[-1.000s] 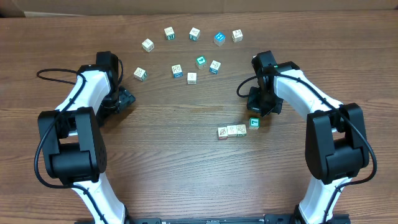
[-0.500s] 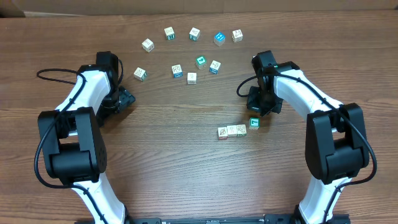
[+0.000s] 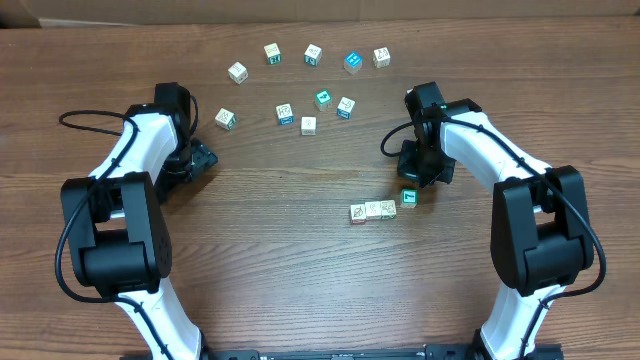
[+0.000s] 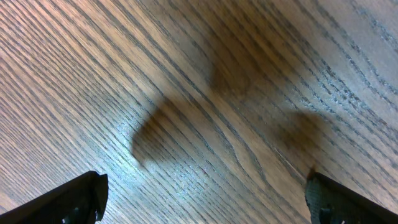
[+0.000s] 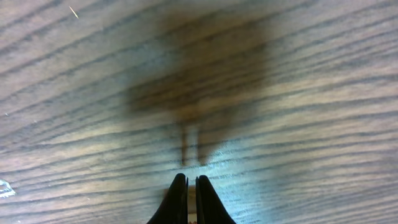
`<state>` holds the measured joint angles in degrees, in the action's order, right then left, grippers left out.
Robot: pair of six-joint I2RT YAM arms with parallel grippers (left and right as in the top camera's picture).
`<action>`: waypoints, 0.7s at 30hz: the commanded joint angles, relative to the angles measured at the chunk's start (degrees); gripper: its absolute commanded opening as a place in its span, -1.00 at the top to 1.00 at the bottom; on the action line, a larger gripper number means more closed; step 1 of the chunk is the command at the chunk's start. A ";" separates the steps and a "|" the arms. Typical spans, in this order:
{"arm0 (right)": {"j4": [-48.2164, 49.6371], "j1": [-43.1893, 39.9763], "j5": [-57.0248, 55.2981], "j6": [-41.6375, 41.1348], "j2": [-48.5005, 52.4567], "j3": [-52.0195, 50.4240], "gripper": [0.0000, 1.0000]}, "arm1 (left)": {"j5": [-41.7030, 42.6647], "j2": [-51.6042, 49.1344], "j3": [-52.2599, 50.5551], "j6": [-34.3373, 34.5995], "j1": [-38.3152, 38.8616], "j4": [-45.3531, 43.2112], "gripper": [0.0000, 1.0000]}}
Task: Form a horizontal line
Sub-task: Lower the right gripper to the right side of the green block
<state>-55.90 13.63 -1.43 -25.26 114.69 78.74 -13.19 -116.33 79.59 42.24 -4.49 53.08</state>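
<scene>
Nothing moved, horizontal line [image 3: 372, 210] of cubes, face pictures unreadable

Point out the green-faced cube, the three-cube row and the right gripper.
green-faced cube [image 3: 408, 197]: overhead view, its green top face.
three-cube row [image 3: 372, 210]: overhead view, middle cube's top.
right gripper [image 5: 191, 182]: right wrist view, between the shut fingertips.
</scene>
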 commanded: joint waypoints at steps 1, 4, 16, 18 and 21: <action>-0.37 0.22 0.26 -0.28 -1.97 1.05 0.93 | -2.23 0.11 -0.37 -0.46 0.00 0.15 -0.99; -0.11 0.22 0.31 -0.28 -1.97 1.05 0.93 | -2.23 0.11 -0.37 -0.46 0.00 0.15 -0.99; -0.87 0.24 5.27 -0.28 -1.97 1.05 0.93 | -2.23 0.11 -0.37 -0.46 0.00 0.15 -0.99; -1.95 0.24 5.70 -0.28 -1.97 1.05 0.93 | -2.23 0.11 -0.37 -0.46 0.02 0.15 -0.99; -2.25 0.24 6.10 -0.28 -1.97 1.05 0.93 | -2.25 0.11 -0.37 -0.46 0.02 0.15 -0.99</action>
<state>-58.26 13.65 3.64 -25.28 114.69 78.74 -13.19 -116.33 79.59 42.24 -4.49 53.08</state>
